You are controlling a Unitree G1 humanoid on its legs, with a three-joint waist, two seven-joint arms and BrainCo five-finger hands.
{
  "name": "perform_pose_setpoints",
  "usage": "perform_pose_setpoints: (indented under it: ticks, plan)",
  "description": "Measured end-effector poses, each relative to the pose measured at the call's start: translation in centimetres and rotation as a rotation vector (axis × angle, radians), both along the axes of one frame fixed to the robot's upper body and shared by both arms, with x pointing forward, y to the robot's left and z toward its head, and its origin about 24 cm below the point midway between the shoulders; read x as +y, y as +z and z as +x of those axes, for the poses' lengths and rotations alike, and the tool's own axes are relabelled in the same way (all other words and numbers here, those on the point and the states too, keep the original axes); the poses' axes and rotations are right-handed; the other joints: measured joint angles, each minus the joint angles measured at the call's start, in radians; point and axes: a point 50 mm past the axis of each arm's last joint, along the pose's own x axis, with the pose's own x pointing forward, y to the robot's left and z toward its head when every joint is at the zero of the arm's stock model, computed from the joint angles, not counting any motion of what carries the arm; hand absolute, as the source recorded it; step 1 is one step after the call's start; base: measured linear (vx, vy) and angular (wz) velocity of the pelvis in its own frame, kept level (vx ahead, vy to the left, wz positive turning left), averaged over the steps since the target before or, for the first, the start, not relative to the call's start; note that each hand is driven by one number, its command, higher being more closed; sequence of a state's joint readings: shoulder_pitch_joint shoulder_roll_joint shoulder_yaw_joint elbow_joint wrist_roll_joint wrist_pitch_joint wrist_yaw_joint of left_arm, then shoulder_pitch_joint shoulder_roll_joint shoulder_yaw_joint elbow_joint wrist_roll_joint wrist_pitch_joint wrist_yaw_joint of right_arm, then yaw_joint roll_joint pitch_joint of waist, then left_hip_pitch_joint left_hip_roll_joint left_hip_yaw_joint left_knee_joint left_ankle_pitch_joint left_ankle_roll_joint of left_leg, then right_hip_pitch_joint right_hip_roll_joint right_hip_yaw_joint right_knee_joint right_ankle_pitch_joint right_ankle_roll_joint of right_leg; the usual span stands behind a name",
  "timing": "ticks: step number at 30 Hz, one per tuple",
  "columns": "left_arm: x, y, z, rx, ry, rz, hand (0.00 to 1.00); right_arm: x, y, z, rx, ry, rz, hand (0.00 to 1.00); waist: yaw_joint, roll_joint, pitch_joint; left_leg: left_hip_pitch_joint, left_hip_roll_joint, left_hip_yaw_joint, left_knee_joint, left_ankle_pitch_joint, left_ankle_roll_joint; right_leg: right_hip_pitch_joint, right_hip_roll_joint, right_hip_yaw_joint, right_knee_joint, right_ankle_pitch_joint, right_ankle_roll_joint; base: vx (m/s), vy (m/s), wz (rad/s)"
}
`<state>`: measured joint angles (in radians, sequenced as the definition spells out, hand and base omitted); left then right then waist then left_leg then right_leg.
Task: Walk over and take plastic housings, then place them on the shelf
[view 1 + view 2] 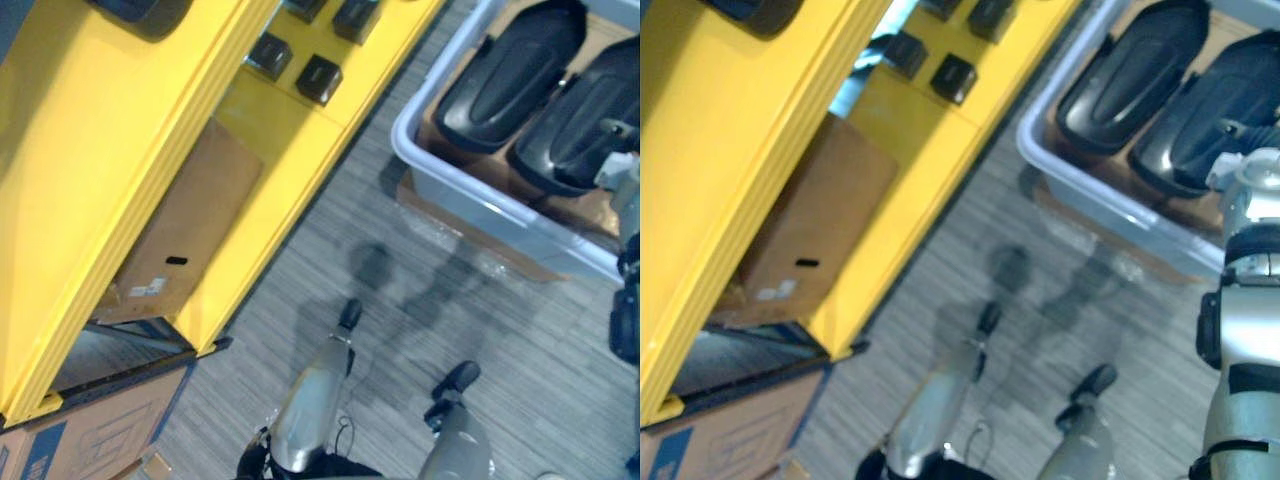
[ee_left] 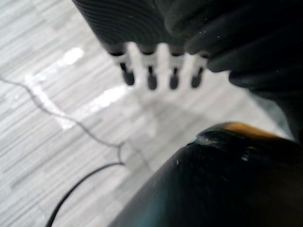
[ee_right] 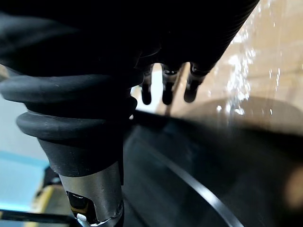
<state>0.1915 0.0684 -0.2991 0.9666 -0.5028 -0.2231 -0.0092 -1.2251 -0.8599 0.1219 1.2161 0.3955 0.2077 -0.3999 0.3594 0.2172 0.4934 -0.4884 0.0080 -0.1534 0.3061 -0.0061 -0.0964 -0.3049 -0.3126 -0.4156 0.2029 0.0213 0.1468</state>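
Two black plastic housings lie side by side in a pale grey bin (image 1: 470,195), on a brown cardboard liner: the left housing (image 1: 510,75) and the right housing (image 1: 585,115). The right arm comes in at the bin's right end, above the right housing. In its wrist view the right hand (image 3: 166,92) hangs over a glossy black housing surface, with the fingers (image 3: 147,94) straight, close together in a row and pointing down at it. Nothing is caught between them and the thumb. Their dark tips are just above the black surface, and I cannot tell whether they touch it. Cardboard under shiny film shows past them.

The left hand (image 2: 161,66) hangs over the grey striped floor (image 1: 400,300), its fingers straight, slightly parted and holding nothing.

The yellow shelf (image 1: 100,150) stands well apart from the bin, across a strip of floor. Small black blocks (image 1: 319,78) sit on one of its levels. A dark rounded piece (image 1: 140,12) lies on an upper level, too cut off to identify. A flat cardboard box (image 1: 180,230) rests on the lower level, and a printed carton (image 1: 90,430) stands on the floor by the shelf's near end
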Motion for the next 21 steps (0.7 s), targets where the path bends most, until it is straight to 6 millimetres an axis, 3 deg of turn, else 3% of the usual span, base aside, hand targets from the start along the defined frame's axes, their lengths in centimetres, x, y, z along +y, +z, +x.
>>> perform_pose_setpoints:
  ticks: [7, 8, 11, 15, 21]
  plan:
    - [-0.5, 0.2, 0.4, -0.022, -0.001, -0.019, 0.00, -1.0, -0.2, -1.0, 0.060, -0.131, 0.017, 0.00, 0.042, 0.013, -0.009, -0.028, -0.001, -0.009, 0.021, -0.014, 0.000, -0.011, 0.000, -0.014, -0.001, -0.004, -0.002, 0.00, -0.006, 0.03]
    - [-0.7, 0.2, 0.6, -0.028, -0.013, -0.021, 0.00, -1.4, 0.1, -1.3, 0.058, -0.163, 0.018, 1.00, 0.046, 0.022, -0.015, -0.042, -0.003, -0.018, 0.031, -0.018, -0.001, -0.013, -0.001, -0.030, -0.003, -0.004, -0.003, 0.00, 0.002, 0.10]
    - [-0.9, 0.3, 0.9, -0.041, -0.024, -0.025, 0.00, -2.0, 0.5, -2.1, 0.057, -0.247, 0.022, 1.00, 0.070, 0.027, -0.019, -0.063, -0.001, -0.017, 0.041, -0.022, -0.001, -0.028, -0.007, -0.050, -0.002, -0.002, -0.001, 0.00, 0.001, 0.02]
    - [-1.0, 0.3, 0.9, -0.043, -0.024, -0.026, 0.00, -3.0, 0.8, -3.0, 0.069, -0.313, 0.025, 1.00, 0.072, 0.027, -0.019, -0.063, -0.003, -0.011, 0.041, -0.023, -0.001, -0.030, -0.011, -0.049, -0.003, -0.001, 0.000, 0.01, -0.005, -0.03]
    - [-1.6, 0.4, 1.1, -0.049, -0.042, -0.044, 0.00, -3.8, 0.7, -3.8, 0.093, -0.335, 0.069, 1.00, 0.072, 0.063, -0.045, -0.065, -0.002, -0.006, 0.038, -0.023, -0.001, -0.042, -0.016, -0.047, 0.003, -0.001, 0.000, -0.02, -0.004, -0.03]
